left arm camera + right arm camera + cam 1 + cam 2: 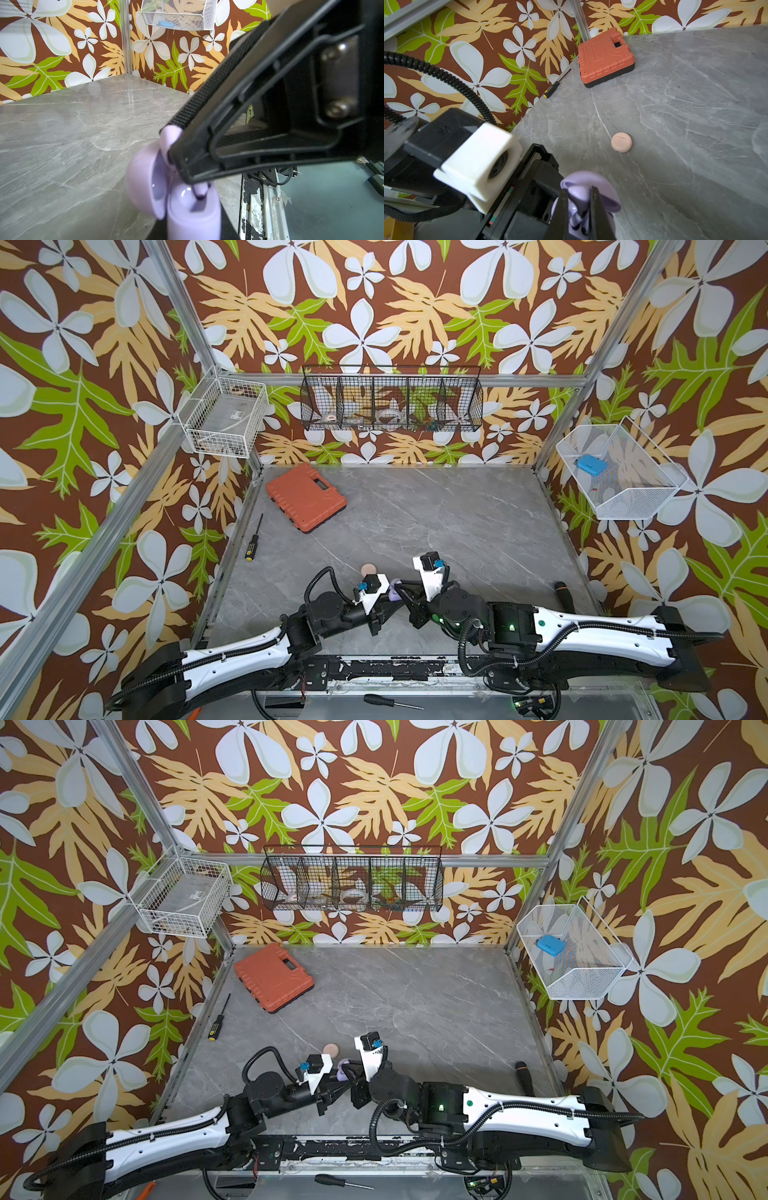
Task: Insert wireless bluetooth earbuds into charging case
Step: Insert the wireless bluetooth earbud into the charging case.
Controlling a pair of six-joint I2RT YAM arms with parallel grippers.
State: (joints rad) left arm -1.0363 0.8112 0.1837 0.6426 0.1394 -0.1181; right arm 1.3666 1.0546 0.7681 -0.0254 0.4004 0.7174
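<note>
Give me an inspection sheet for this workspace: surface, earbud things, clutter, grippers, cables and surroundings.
Surface: grey, veined tabletop; no spills seen.
Job's things: lavender case open, between the grippers; lavender earbud just above it; pink case closed, on the tabletop; other earbuds not seen.
Clutter: orange tool case, screwdriver, black-handled tool near the right edge.
Grippers: left gripper shut on lavender case; right gripper shut on lavender earbud.
Cables: black conduit arches beside the pink case, not touching it.
Surroundings: floral walls; white wire basket, black divided basket, mesh basket holding a blue object.
</note>
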